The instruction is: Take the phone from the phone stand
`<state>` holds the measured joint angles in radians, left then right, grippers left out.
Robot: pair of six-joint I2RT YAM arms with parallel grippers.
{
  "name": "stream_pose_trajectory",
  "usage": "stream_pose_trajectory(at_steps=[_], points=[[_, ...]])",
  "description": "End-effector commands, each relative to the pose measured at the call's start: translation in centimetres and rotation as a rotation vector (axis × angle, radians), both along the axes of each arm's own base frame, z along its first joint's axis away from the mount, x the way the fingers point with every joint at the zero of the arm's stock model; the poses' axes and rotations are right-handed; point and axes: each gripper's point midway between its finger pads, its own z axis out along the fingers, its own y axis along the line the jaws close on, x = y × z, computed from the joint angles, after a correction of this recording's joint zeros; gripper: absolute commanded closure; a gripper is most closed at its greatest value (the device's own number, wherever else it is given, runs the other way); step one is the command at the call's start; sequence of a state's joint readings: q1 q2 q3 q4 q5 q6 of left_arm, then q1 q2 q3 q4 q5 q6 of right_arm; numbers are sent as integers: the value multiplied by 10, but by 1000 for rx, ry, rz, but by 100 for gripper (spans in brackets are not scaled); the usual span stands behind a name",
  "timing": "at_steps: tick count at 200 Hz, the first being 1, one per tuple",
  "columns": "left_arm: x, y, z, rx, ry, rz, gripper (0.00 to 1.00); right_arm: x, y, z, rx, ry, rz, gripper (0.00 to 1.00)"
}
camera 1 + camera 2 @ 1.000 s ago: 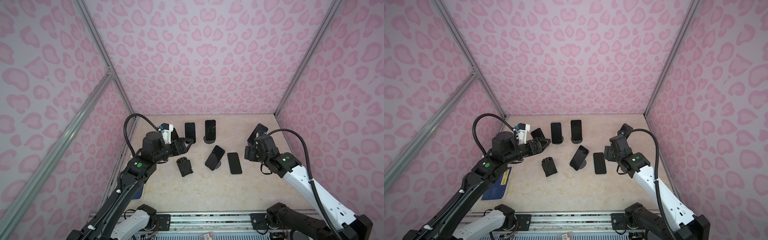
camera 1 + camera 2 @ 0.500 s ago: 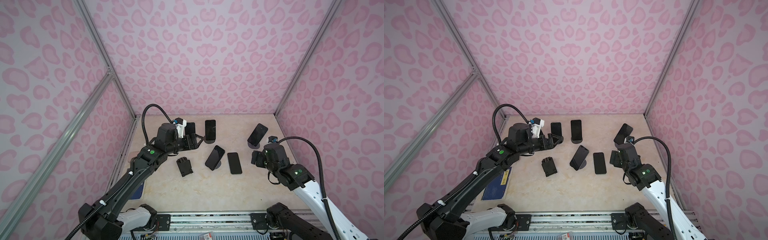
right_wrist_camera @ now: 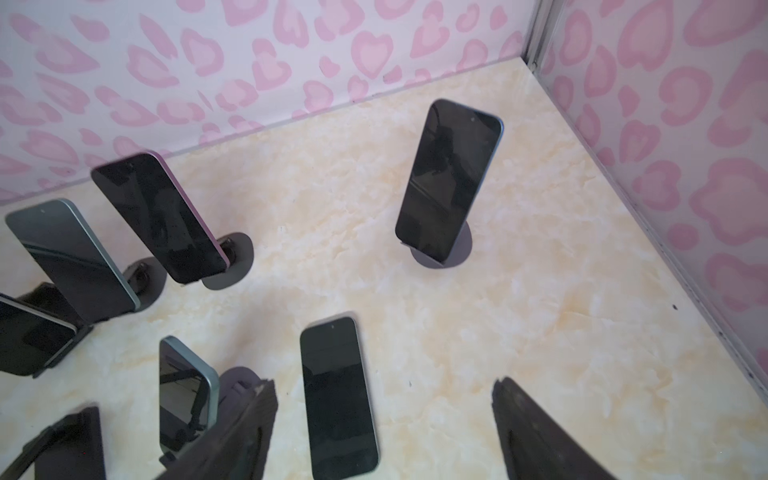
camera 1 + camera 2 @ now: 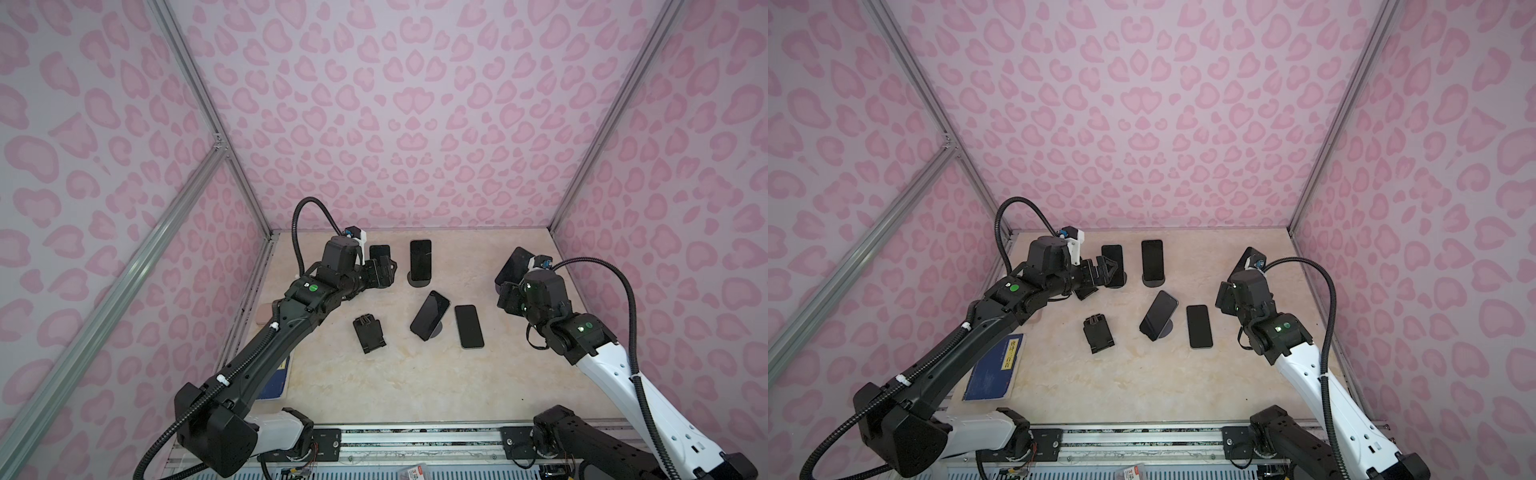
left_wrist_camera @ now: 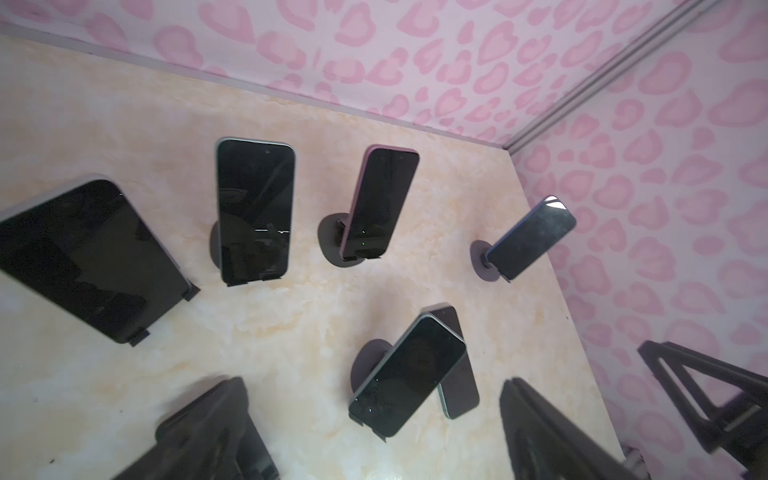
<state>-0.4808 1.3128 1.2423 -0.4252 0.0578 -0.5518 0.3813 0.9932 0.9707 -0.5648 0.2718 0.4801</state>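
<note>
Several dark phones lean on round black stands on the marble floor. In both top views they are a back-left phone (image 4: 379, 250), a back-middle phone (image 4: 420, 259), a centre phone (image 4: 430, 314) and a far-right phone (image 4: 513, 262). Another phone (image 4: 468, 326) lies flat beside the centre one. My left gripper (image 4: 384, 270) (image 5: 372, 415) hovers open in front of the back-left phone and holds nothing. My right gripper (image 4: 509, 297) (image 3: 382, 386) is open and empty just in front of the far-right phone (image 3: 449, 183), to the right of the flat phone (image 3: 336, 395).
An empty folded black stand (image 4: 368, 333) lies left of centre. A blue pad (image 4: 994, 365) sits at the left edge under the left arm. One more phone on a stand (image 5: 83, 257) shows close by in the left wrist view. Pink patterned walls enclose three sides.
My left arm has reached farther back and right toward the back-left phone, and its jaws have opened wider. My right gripper has risen slightly by the far-right phone, its jaws narrower but still open.
</note>
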Motion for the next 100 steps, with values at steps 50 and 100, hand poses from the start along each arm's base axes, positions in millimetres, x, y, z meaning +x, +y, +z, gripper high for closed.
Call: stream_pose_trajectory(at_steps=[50,100], points=[[26,78,-45,-99,182,338,3,70,69,32,49,-73,153,12],[28,80,-56,-259,285,329,4,106,135,38,-1,-145,223,3]])
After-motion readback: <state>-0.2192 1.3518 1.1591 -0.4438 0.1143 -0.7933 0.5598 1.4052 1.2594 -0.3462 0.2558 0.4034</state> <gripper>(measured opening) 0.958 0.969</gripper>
